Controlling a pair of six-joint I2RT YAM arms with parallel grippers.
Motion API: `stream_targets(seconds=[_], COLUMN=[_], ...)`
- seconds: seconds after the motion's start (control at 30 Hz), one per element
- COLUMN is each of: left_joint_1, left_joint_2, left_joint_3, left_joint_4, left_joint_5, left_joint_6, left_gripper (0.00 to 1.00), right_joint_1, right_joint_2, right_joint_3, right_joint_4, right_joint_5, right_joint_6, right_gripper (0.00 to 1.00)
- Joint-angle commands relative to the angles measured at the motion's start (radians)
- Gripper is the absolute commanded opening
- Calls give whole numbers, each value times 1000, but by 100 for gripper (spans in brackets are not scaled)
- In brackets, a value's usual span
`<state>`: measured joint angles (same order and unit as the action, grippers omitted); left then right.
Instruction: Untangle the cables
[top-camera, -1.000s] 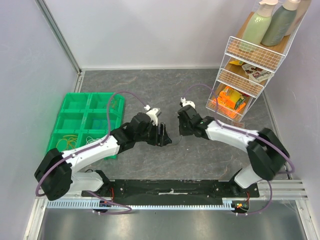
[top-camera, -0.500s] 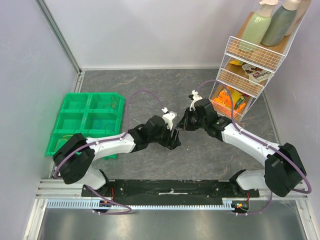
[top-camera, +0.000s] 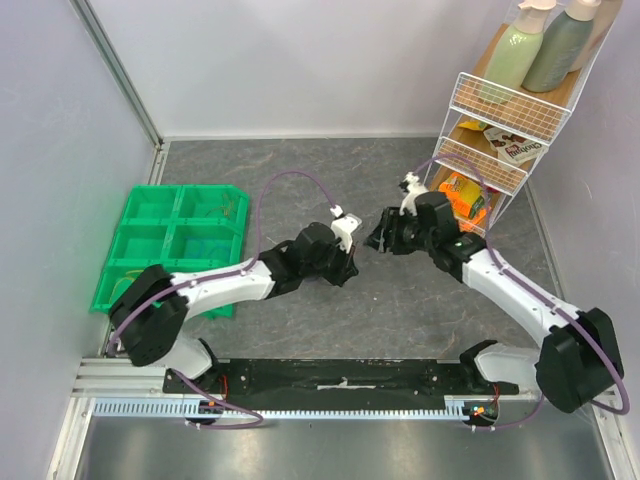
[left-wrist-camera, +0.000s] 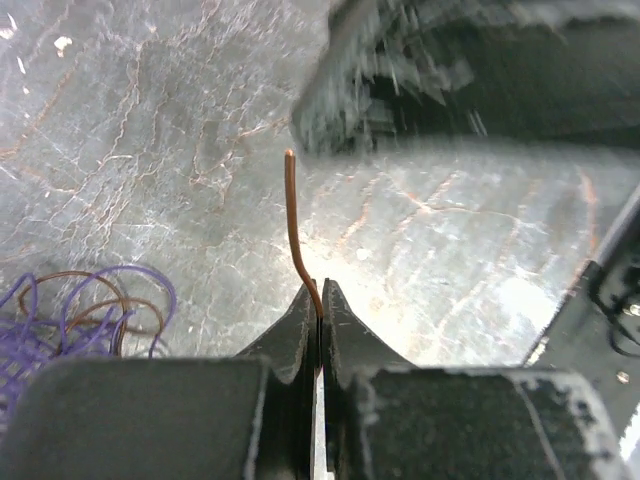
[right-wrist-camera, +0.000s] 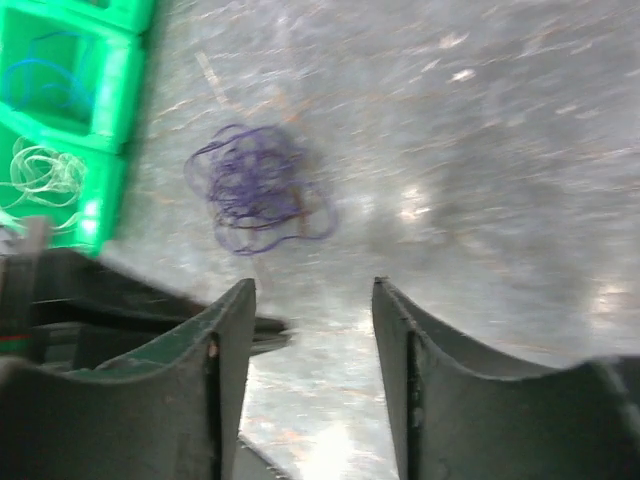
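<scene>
In the left wrist view my left gripper (left-wrist-camera: 320, 292) is shut on a thin brown cable (left-wrist-camera: 293, 225), whose free end stands up from the fingertips. The rest of the cables, a purple tangle with brown strands (left-wrist-camera: 85, 312), lie on the grey table at its lower left. The right wrist view shows the same purple tangle (right-wrist-camera: 256, 190) ahead of my right gripper (right-wrist-camera: 314, 286), which is open with nothing between its fingers. In the top view the left gripper (top-camera: 350, 270) and right gripper (top-camera: 378, 240) face each other mid-table, a short gap apart; the tangle is hidden there.
A green compartment tray (top-camera: 170, 240) lies at the left, with a white coil (right-wrist-camera: 40, 170) and a blue coil (right-wrist-camera: 50, 85) in its cells. A white wire rack (top-camera: 490, 150) with snack packets and bottles (top-camera: 540, 40) stands at the back right.
The left gripper moved right and closed on the brown cable. The right gripper opened, let go and drew back toward the rack.
</scene>
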<state>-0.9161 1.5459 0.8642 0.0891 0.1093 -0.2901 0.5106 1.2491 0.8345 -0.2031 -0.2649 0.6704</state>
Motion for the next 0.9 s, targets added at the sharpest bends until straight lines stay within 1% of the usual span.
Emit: stream_targets(seconds=[0.0,0.03,0.07,0.1,0.17,0.2,0.3,0.37,0.47,0.57,0.63,0.7,0.77,0.87], left_joint_1=[-3,-3,-3,-3,-1,-1,0,0,0,0,0,0,2,0], left_joint_2=[-211,-251,-285,-318,-378,-401,-449,-469,-489,-503,-507,-512,-514,-503], left_joint_3=[73,93,119,145,195,220,268,300,347,386,403,417,436,476], left_joint_4=[-70,-83,-133,-152,-184,-193,-200,-198,-195,-190,-175,-160,-166,-218], left_joint_5=[38,24,4,-8,-32,-37,-37,-28,-10,10,36,56,58,20], left_joint_6=[-27,-46,-64,-75,-104,-121,-159,-176,-184,-196,-213,-227,-236,-256], left_gripper=[2,2,2,2,2,2,2,2,2,2,2,2,2,2], right_joint_1=[-113,-133,-148,-164,-182,-182,-167,-115,-5,54,86,106,106,106], right_joint_2=[-92,-106,-112,-115,-109,-105,-56,-31,-40,-31,-7,21,44,52], right_joint_3=[-24,-32,-34,-35,-43,-57,-130,-162,-195,-247,-262,-267,-261,-187], right_joint_4=[-62,-64,-70,-74,-58,-38,149,235,321,502,577,610,572,313], right_joint_5=[32,35,33,20,-34,-84,-340,-413,-399,-415,-398,-379,-331,-158], right_joint_6=[-184,-199,-209,-216,-218,-212,-154,-129,-111,36,81,106,103,-36], right_gripper=[70,75,79,82,84,84,85,85,87,88,86,80,77,78])
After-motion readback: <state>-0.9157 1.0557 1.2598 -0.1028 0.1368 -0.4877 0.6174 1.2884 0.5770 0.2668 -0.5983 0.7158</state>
